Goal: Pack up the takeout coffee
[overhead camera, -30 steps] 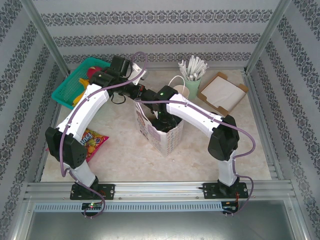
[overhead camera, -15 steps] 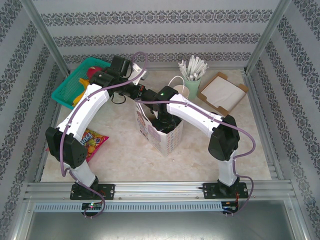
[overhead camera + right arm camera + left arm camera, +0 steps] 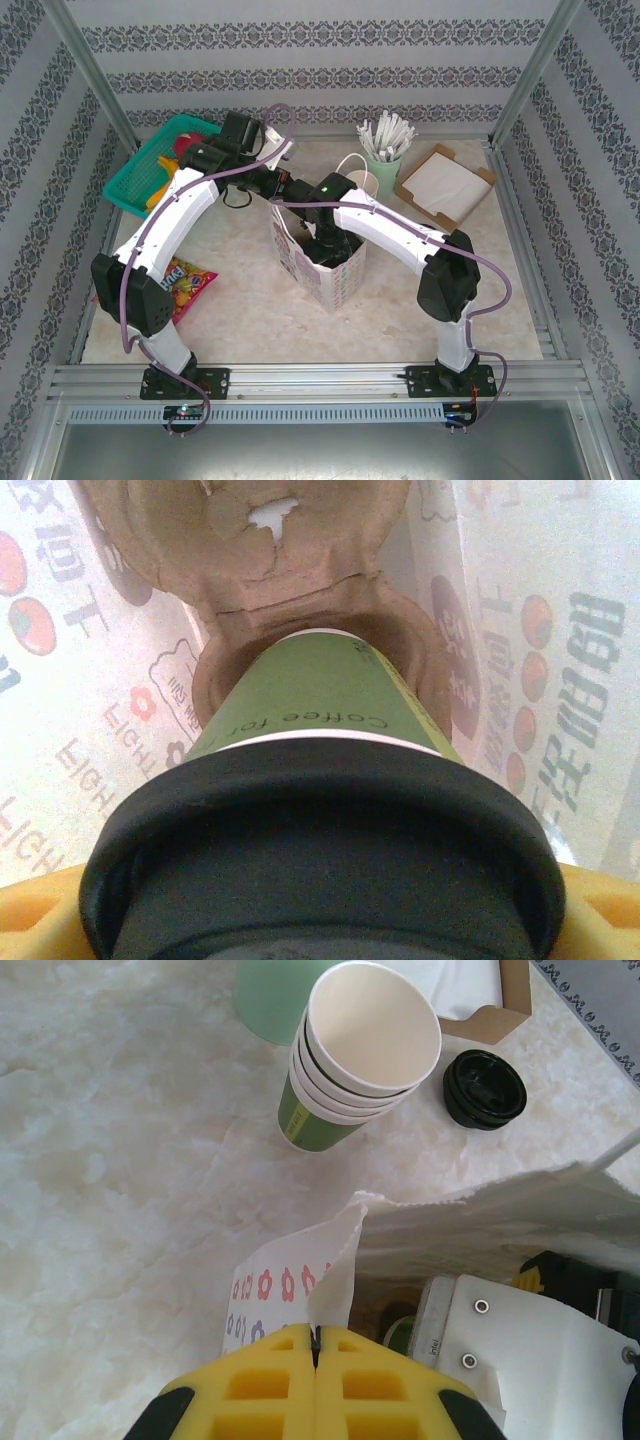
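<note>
Green takeout coffee [image 3: 320,700] in pinch of right gripper [image 3: 320,920], over pulp tray [image 3: 300,580] — left gripper [image 3: 316,1360] tight on bag [image 3: 480,1230] rim

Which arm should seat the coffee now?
Right: right gripper holds the takeout coffee inside the paper bag, base at the pulp tray's socket; left gripper is pinching the bag's rim.

Cup stack [image 3: 350,1070] (lidless) just beside black lid [image 3: 484,1088]; teal basket [image 3: 122,190] back-left.

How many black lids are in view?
2: one lid on the takeout coffee inside the paper bag, one loose lid beside the cup stack; more may hide beneath it.
</note>
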Motion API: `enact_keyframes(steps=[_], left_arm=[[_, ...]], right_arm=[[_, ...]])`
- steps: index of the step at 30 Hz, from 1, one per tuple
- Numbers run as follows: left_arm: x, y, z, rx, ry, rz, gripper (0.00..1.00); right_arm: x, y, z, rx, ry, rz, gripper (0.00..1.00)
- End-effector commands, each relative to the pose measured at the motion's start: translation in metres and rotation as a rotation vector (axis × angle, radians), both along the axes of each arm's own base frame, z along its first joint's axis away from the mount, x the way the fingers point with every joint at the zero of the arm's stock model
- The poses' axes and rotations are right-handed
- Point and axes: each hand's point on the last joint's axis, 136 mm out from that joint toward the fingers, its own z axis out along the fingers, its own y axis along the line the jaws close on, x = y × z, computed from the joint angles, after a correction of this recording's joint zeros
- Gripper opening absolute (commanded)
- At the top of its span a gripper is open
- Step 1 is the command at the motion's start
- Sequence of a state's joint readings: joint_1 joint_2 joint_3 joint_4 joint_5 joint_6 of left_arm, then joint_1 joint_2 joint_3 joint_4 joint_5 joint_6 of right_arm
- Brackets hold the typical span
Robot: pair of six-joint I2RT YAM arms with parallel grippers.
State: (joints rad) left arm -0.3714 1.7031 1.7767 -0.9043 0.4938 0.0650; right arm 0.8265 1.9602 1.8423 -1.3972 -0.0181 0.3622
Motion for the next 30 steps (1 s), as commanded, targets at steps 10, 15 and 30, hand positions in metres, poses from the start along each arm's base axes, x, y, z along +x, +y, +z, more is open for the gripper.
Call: enact_keyframes(steps=[10, 15, 30], left_arm=[[-0.0006, -0.0067, 0.0001, -0.027, 0.02, -0.009, 0.0], [-0.0008, -0.0066, -0.0004, -0.027, 0.022, -0.009, 0.0], [-0.0002, -0.0066, -0.0002, -0.025, 0.02, -0.008, 0.0]], right_arm=[[-0.0032, 0.0003, 0.0029, 0.039, 0.019, -0.006, 0.68], [-0.0029, 0.0004, 0.0034, 0.042, 0.017, -0.006, 0.68], [-0.0024, -0.0074, -0.0005, 0.012, 0.021, -0.028, 0.68]])
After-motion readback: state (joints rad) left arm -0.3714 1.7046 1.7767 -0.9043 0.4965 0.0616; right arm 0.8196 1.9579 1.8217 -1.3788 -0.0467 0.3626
